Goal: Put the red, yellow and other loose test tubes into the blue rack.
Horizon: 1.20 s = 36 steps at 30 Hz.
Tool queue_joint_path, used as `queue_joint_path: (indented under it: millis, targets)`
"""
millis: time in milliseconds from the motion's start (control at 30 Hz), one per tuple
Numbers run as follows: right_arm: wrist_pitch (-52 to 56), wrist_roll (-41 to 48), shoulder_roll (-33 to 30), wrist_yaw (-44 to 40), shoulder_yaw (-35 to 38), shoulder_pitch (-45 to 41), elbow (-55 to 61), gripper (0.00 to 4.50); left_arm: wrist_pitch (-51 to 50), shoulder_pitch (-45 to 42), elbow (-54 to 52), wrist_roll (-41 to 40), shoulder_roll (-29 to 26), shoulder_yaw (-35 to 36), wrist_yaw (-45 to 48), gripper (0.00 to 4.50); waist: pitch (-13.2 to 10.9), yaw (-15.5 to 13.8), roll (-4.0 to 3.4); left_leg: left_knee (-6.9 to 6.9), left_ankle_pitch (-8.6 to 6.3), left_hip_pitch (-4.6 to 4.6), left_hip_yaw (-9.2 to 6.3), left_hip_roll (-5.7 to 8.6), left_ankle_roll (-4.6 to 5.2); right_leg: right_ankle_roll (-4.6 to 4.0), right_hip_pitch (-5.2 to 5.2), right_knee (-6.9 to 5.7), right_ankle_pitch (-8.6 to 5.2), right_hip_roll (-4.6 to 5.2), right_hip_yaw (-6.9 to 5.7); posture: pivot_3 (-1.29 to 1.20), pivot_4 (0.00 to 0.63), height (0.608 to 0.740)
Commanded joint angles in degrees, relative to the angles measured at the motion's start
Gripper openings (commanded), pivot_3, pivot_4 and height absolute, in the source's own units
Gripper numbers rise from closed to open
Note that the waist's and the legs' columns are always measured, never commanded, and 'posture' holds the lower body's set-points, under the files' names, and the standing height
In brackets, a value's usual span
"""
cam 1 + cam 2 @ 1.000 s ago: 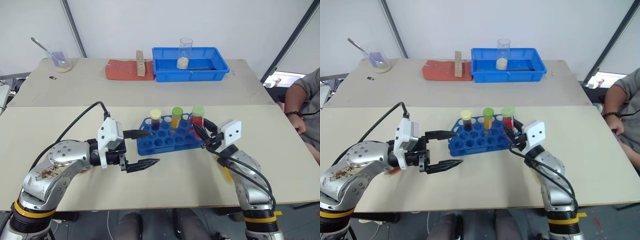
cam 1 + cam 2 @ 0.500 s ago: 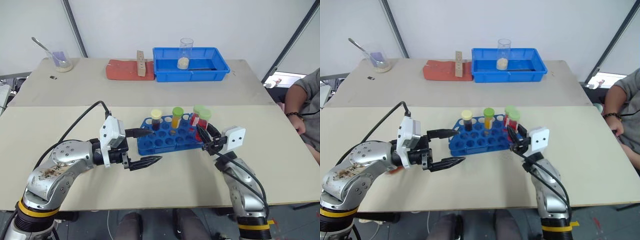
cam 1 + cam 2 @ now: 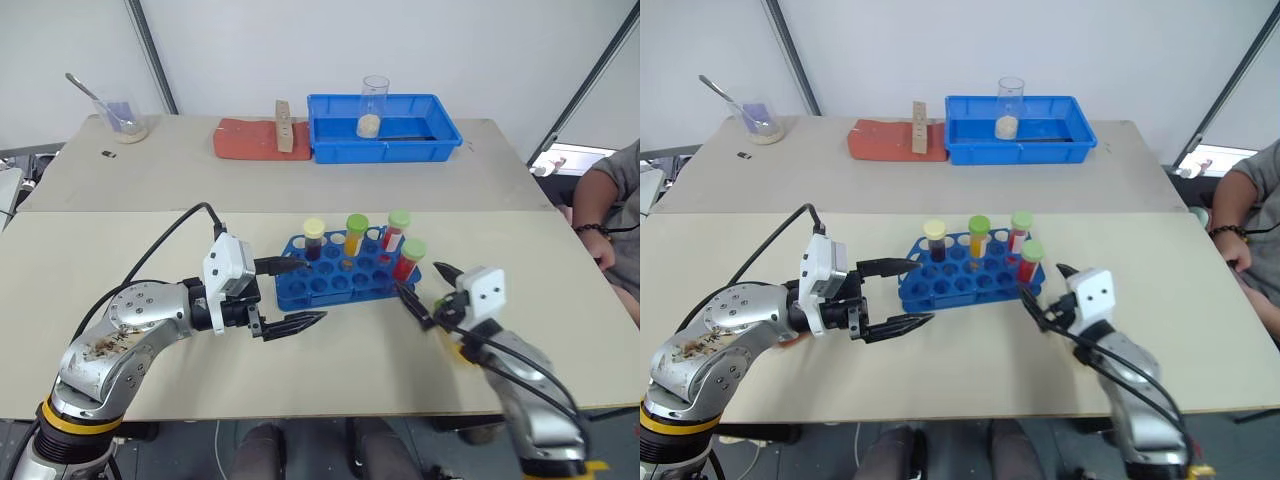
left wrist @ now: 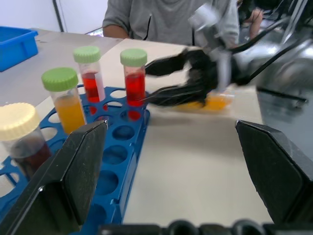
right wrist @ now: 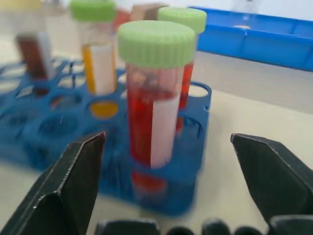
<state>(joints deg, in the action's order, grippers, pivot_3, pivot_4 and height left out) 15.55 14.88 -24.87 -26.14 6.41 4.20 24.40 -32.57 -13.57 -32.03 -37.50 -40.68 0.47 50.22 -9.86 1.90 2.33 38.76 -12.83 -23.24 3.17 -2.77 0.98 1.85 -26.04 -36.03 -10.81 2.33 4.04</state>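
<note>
on the near table: one blue rack (image 3: 346,276) with four tubes standing upright in its holes
tube count: five in all, three green-capped and one cream-capped in the rack, and one yellow tube lying loose by the right gripper
back row: cream-capped tube (image 3: 314,239) with dark red-brown liquid, green-capped yellow tube (image 3: 355,235), green-capped red tube (image 3: 398,229)
front right hole: second green-capped red tube (image 3: 410,259), nearest the right gripper
labels: white label strips on the yellow tube and on the near red tube in the right wrist view; no writing can be read
right gripper (image 3: 432,292): one, fingers spread apart, holding nothing, just beside the rack's right end and clear of the near red tube
left gripper (image 3: 293,295): one, fingers wide apart, holding nothing, at the rack's left end
far table: one blue tray (image 3: 382,128) holding one clear beaker (image 3: 373,106), one red mat (image 3: 252,139), one wooden block (image 3: 283,128), one small dish with a spoon (image 3: 121,118)
right edge: one seated person (image 3: 612,215) in a grey shirt
</note>
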Motion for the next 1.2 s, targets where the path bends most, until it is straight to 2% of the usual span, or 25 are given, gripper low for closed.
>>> queue_joint_path:
  millis: [33,133,200,267,400,633,833,967,1100,1200]
  targets:
    - [8.76,5.49,-6.91,-3.23,6.67,3.09,11.22,4.37,3.79,0.31,-1.23,3.25,-2.80,-0.30,3.19,4.50,-0.01,0.05,-0.01,0.00,0.00,0.02,0.00,0.01,0.00,-0.04,0.01,0.00,-0.03,0.00,0.00,0.00,0.150,0.740]
    - [19.95,10.02,-12.62,-3.04,10.80,3.42,15.65,4.37,7.86,1.43,-1.14,7.02,-5.41,-1.70,6.60,4.50,0.00,0.41,0.01,0.02,0.00,0.07,0.03,-0.02,0.00,-0.15,0.01,-0.02,-0.09,-0.01,0.02,0.00,0.150,0.740]
    - [32.68,12.40,-17.72,-1.25,12.10,0.28,16.54,4.37,9.92,1.90,-1.47,8.42,-6.18,-2.74,8.30,4.50,-0.01,0.50,0.02,0.02,0.00,0.11,0.03,-0.02,-0.01,-0.16,0.03,-0.02,-0.07,-0.01,0.03,0.00,0.150,0.740]
    - [42.62,14.86,-21.85,-0.89,11.92,-3.16,16.49,4.37,9.99,1.92,-2.09,8.03,-5.97,-3.15,8.89,4.50,-0.02,0.45,0.03,0.03,0.00,0.09,0.04,-0.02,-0.01,-0.18,0.02,0.00,-0.06,0.01,0.03,0.00,0.150,0.740]
    - [58.06,19.73,-26.15,-1.96,9.57,-10.98,12.06,4.37,6.82,2.46,-4.81,3.53,-5.49,-2.79,9.08,4.50,-0.03,0.32,0.05,0.02,0.00,-0.01,-0.01,-0.01,0.00,-0.19,-0.01,0.06,-0.07,0.00,0.01,0.00,0.150,0.740]
    - [69.70,20.80,-28.73,-3.35,2.83,-21.90,1.78,4.37,6.18,3.80,-7.59,2.88,-6.74,-3.05,10.02,4.50,-0.04,0.27,0.08,0.02,-0.02,-0.14,-0.02,0.04,0.03,-0.08,-0.01,0.21,-0.06,0.02,0.03,0.00,0.150,0.740]
    - [75.76,21.27,-25.58,-4.06,-3.07,-31.42,-5.06,4.37,6.05,3.85,-8.35,3.29,-5.81,-4.33,8.89,4.50,-0.04,0.56,0.08,0.05,-0.01,-0.09,-0.02,0.03,0.03,-0.03,0.00,0.19,-0.03,0.01,0.05,0.00,0.150,0.740]
    - [76.94,21.01,-23.41,-2.82,-6.35,-34.45,-7.81,4.37,6.24,3.69,-8.34,3.96,-5.31,-5.24,8.15,4.50,-0.04,0.54,0.08,0.02,-0.01,-0.12,-0.04,0.03,0.03,0.04,-0.02,0.19,0.01,-0.01,0.04,0.00,0.150,0.740]
    - [76.95,19.81,-23.36,-1.38,-8.61,-35.88,-10.15,3.22,6.57,3.77,-8.05,4.39,-5.12,-5.56,7.85,4.50,-0.04,0.34,0.08,0.04,-0.02,-0.21,-0.04,0.04,0.04,0.13,-0.04,0.24,0.06,0.01,0.05,0.00,0.150,0.740]
    - [76.95,20.23,-23.59,-0.86,-9.12,-36.16,-11.20,2.17,6.79,3.77,-7.81,4.78,-4.94,-5.84,7.68,4.50,-0.04,0.34,0.07,0.06,-0.02,-0.21,-0.03,0.04,0.04,0.11,-0.03,0.25,0.05,0.01,0.05,0.00,0.150,0.740]
